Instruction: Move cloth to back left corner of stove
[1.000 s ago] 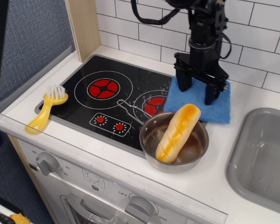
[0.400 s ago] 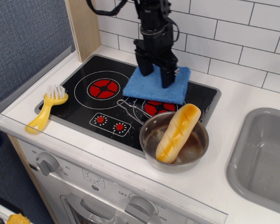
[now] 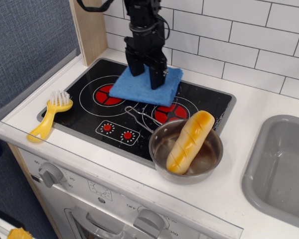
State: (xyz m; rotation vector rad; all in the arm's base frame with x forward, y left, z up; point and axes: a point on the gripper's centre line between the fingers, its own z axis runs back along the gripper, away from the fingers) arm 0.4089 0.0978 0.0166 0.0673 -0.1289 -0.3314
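Observation:
The bright blue cloth [image 3: 139,90] lies flat on the middle back of the black stove [image 3: 84,113], over the gap between the two red burners and covering part of the left one. My black gripper [image 3: 145,75] comes down from above onto the cloth's back half. Its two fingers straddle a strip of the cloth without gripping it. The stove's back left corner [image 3: 105,63] is bare, to the left of the cloth.
A steel pot [image 3: 210,160] with a yellow bread roll [image 3: 189,141] stands at the stove's front right. A yellow dish brush [image 3: 50,115] lies at the stove's left edge. A wooden post [image 3: 89,30] and a tiled wall stand behind. A grey sink [image 3: 284,164] is at the right.
My gripper has moved the cloth leftward from the counter at the stove's back right to over the middle of the stove. The pot, roll and brush have not moved.

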